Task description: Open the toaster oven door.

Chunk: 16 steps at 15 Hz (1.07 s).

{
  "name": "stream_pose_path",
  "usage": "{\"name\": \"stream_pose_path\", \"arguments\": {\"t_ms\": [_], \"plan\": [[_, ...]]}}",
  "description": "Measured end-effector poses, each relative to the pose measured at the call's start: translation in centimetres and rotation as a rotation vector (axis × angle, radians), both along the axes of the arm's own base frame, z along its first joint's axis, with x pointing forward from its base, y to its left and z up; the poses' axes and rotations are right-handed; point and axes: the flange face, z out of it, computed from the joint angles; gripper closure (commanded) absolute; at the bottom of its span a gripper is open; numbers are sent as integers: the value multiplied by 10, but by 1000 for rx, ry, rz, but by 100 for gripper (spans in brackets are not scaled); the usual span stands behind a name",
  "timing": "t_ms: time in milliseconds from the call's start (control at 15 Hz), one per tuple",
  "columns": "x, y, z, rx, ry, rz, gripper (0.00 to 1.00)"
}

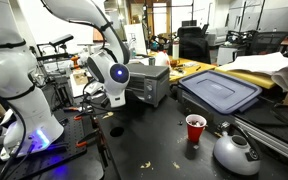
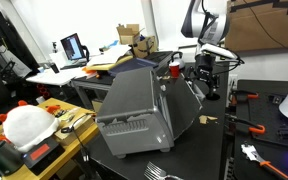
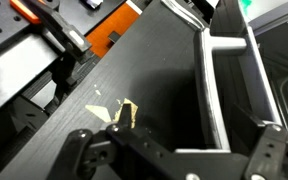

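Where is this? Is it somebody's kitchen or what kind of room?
Probably a robot lab or workshop, not a home kitchen. There's a white robot arm, a laptop on a cluttered desk, and red-handled tools lying on the black table by the toaster oven.

The arm (image 1: 92, 22) wears glossy white, rounded shells. One joint cap shows a blue ring (image 1: 119, 72). The wide white base (image 1: 14, 90) glows violet-blue low down. The fingers (image 3: 84, 150) are black, with round pivot pins.
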Motion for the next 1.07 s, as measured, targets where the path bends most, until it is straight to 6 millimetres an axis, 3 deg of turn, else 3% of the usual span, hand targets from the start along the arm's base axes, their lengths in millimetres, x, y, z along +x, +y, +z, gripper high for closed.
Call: {"name": "stream_pose_path", "arguments": {"t_ms": [600, 867, 1067], "plan": [[-34, -20, -36, -180, 68, -30, 0], [-33, -24, -44, -310, 124, -25, 0], [-19, -27, -39, -430, 149, -28, 0]]}}
